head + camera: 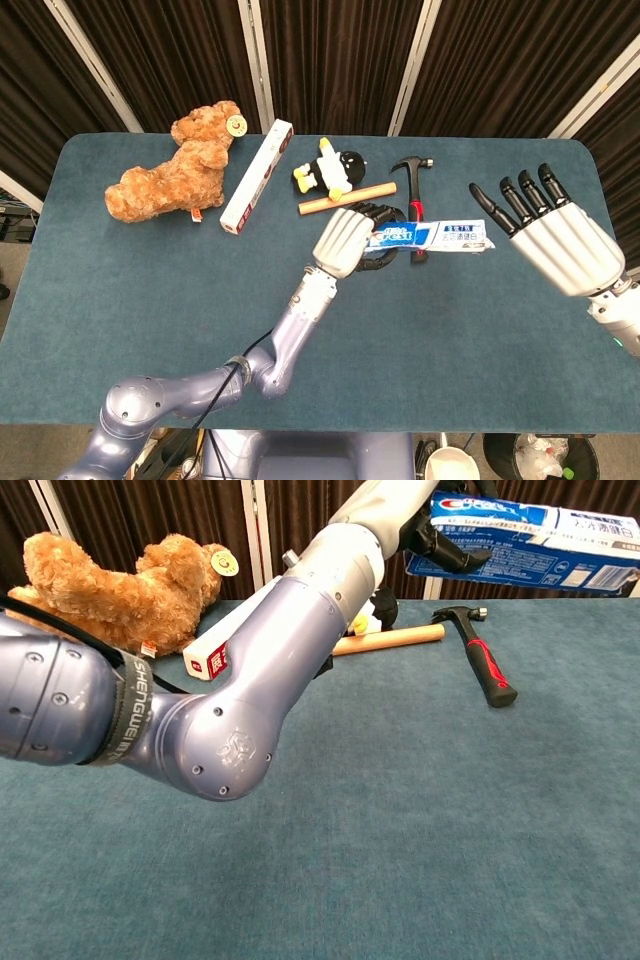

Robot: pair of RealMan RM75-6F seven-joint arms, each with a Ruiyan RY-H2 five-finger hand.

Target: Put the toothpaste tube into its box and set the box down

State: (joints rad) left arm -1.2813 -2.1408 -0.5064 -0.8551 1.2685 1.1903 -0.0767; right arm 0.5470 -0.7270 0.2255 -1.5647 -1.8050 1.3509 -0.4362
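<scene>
My left hand (345, 240) grips one end of the blue and white toothpaste box (432, 237) and holds it level above the table. In the chest view the toothpaste box (540, 538) shows at the top right, held by dark fingers (440, 542). My right hand (560, 240) hovers to the right of the box's free end, fingers spread, holding nothing and not touching the box. The toothpaste tube is not visible on its own; I cannot tell whether it lies inside the box.
A red-handled hammer (413, 190) and a wooden rod (347, 198) lie just behind the box. A penguin toy (330, 170), a long white box (257, 176) and a brown teddy bear (175, 165) sit at the back left. The blue table (150, 290) spreads in front.
</scene>
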